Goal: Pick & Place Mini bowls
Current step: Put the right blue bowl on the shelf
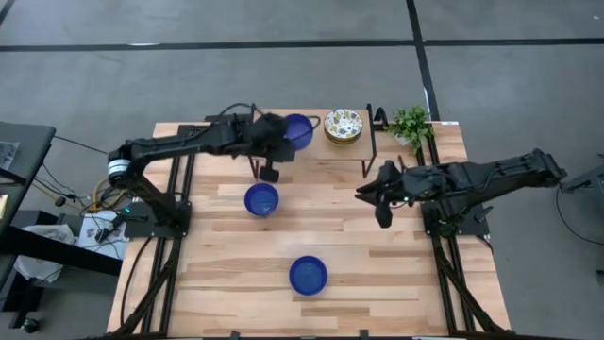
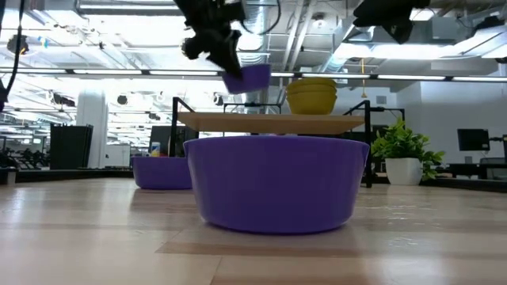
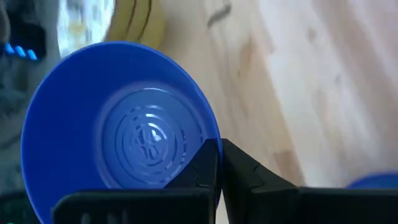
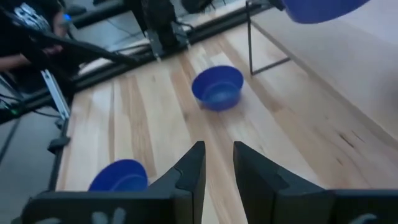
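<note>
High view: three blue mini bowls show. One (image 1: pixel 261 199) sits left of centre on the tabletop (image 1: pixel 377 264), one (image 1: pixel 308 275) lies nearer the front edge, and the third (image 1: pixel 299 129) is held up by the left tool (image 1: pixel 276 142) over the far shelf (image 1: pixel 349 149). A stack of patterned bowls (image 1: pixel 343 125) rests on that shelf; I cannot count them. A potted plant (image 1: pixel 410 123) stands at the far right corner. The right tool (image 1: pixel 377 198) hovers right of centre.

Low view: the near blue bowl (image 2: pixel 277 184) fills the middle, empty as far as visible; the held bowl (image 2: pixel 247 77) hangs tilted above the shelf.

Left wrist view: the tool's fingers (image 3: pixel 208 165) pinch the empty blue bowl's (image 3: pixel 118 118) rim.

Right wrist view: the right tool (image 4: pixel 217 165) holds nothing, fingers slightly spread, above two blue bowls.
</note>
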